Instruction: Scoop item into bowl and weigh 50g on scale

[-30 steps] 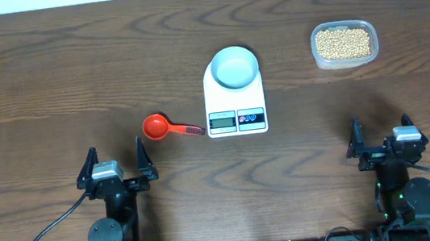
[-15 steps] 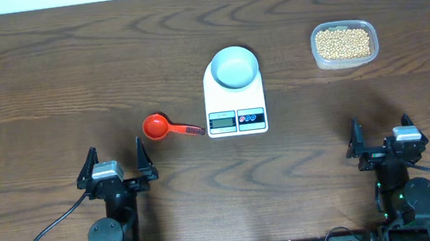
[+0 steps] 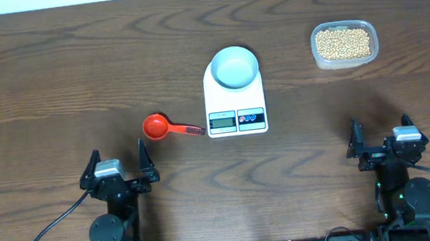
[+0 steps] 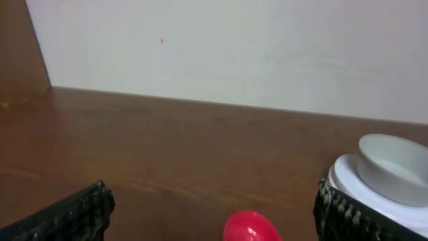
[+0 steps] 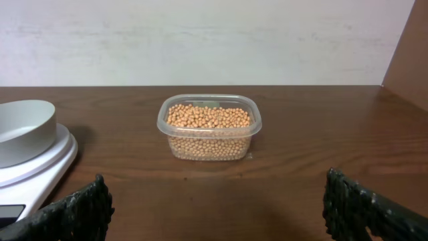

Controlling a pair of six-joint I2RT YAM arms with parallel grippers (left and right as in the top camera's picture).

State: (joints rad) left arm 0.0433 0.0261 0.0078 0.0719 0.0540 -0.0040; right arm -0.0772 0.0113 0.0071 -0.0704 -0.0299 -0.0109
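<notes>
The dark wood-grain tabletop [image 3: 71, 72] meets a plain white wall [image 5: 200, 40]. The bowl [image 3: 235, 67] sits on the scale [image 3: 235, 102]; the beans [image 3: 342, 42] lie to its right. The left pincer [image 3: 115, 158] and right pincer [image 3: 380, 130] gape empty nearside.

Left arm [image 3: 112, 229] folded back over own base, wrist level. Left gripper [image 3: 116, 156] points forward, jaws spread wide, holding nothing. Right arm [image 3: 407, 193] in same folded pose. Right gripper [image 3: 379, 128] points forward, jaws wide apart, empty. Wrist views: ribbed black left fingers [image 4: 77, 215] at lower corners of frame, right fingers [image 5: 366, 206] likewise.
</notes>
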